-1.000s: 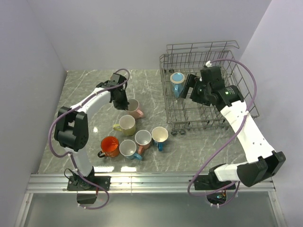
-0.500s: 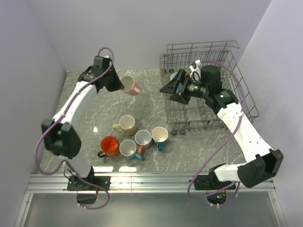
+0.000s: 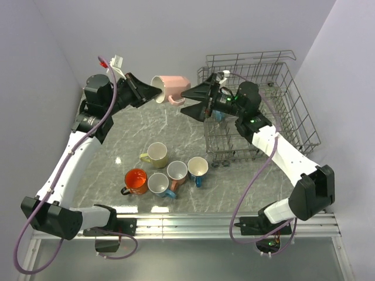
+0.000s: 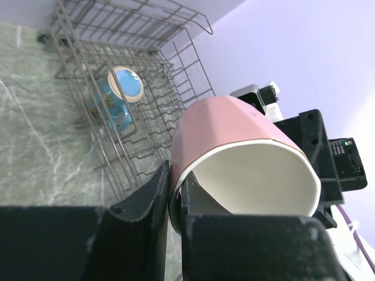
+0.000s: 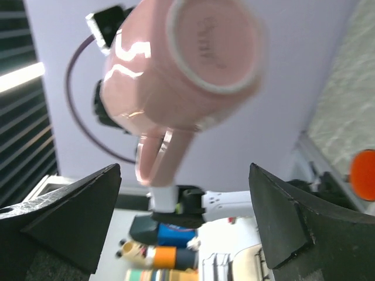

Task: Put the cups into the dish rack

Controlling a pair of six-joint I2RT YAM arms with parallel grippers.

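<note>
Cups of glossy ceramic are the load here. One of them, a pink faceted mug (image 3: 169,88), hangs in the air between the two arms, left of the grey wire dish rack (image 3: 302,111) and above the grey marbled table (image 3: 117,126).

The left gripper (image 3: 153,92) pinches the mug's rim, with one finger inside the white bowl and one against the pink wall, so the jaws are narrow around that thin edge. This grip leaves the body, base and handle free, which seems to be the reason for it. The mug lies on its side with its base turned toward the right gripper (image 3: 185,102).

That gripper is spread wide and empty, near the mug but not touching it. Its wrist camera looks straight at the base, with the handle hanging below. I take this for a handover, since the rack sits on the right arm's side and the loose cups on the left arm's side. The handle could foul a right finger as the jaws close.

A light blue mug (image 4: 117,99) already rests tilted among the rack's tines. Five mugs wait clustered on the table:
- a yellow-green one (image 3: 157,154)
- an orange one (image 3: 136,181)
- a pale blue-handled one (image 3: 158,184)
- a salmon one (image 3: 177,171)
- a dark blue-handled one (image 3: 197,168)
</note>
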